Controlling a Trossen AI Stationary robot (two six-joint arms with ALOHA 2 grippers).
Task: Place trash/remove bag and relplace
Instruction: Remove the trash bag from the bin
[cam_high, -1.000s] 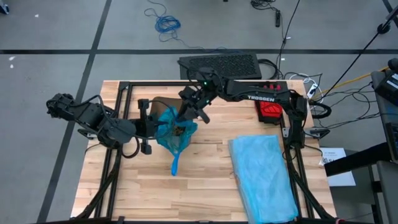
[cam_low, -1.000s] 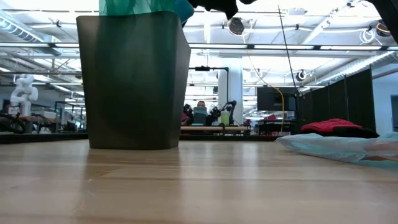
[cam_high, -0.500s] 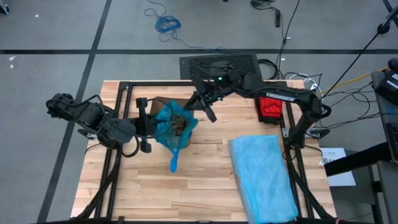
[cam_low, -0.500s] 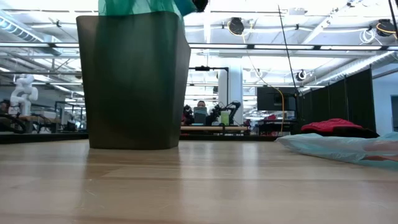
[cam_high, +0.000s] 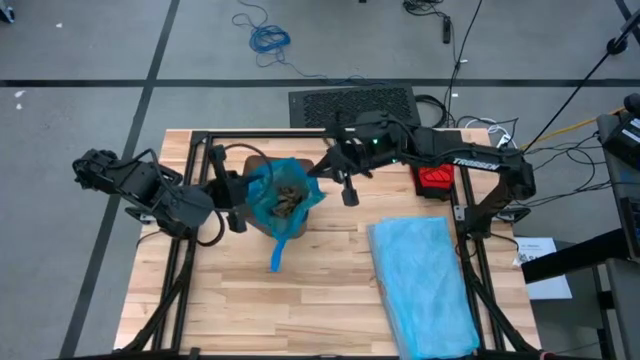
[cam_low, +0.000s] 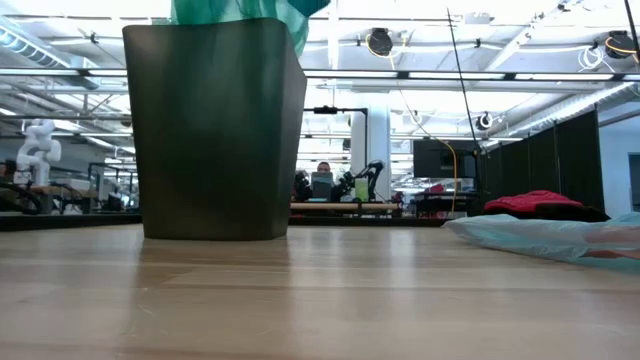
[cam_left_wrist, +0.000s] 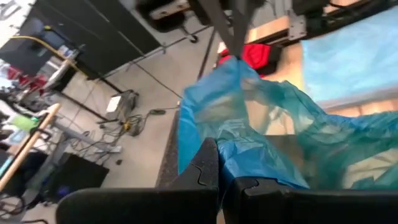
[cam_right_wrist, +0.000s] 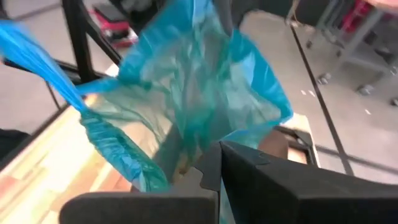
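The teal-green bag (cam_high: 262, 190) lines a dark bin (cam_low: 215, 130) in the far left part of the table, and its top (cam_low: 250, 10) sticks up above the bin's rim. Brown paper trash (cam_high: 287, 201) lies inside its open mouth. A twisted strip of the bag (cam_high: 277, 255) hangs over the bin's near side. My left gripper (cam_high: 243, 195) is shut on the bag's left rim, and my right gripper (cam_high: 322, 172) is shut on its right rim. Both wrist views show the shut fingers with the plastic between them. My left gripper pinches the bag's rim on the left side of the mouth (cam_left_wrist: 214, 146) between its two fingers, coming level from the table's left. The plastic is bunched there, in several layers. My right gripper pinches the opposite rim (cam_right_wrist: 199, 140) from the table's right and far side, also bunched. The mouth is stretched between the two holds.
A pale sky-blue plastic bag (cam_high: 425, 285) lies flat on the table's right half. A red glove (cam_high: 435, 178) sits near the far right corner. Black frame rails (cam_high: 200, 150) run along the table's edges. Bare wood (cam_high: 250, 310) lies near the bin's near side.
My right gripper has moved from above the bin toward the table's right, drawing the bag's right rim with it. The bag's mouth has spread wider, and the brown trash inside shows more. My left gripper has shifted slightly toward the far left and stays shut on the rim.
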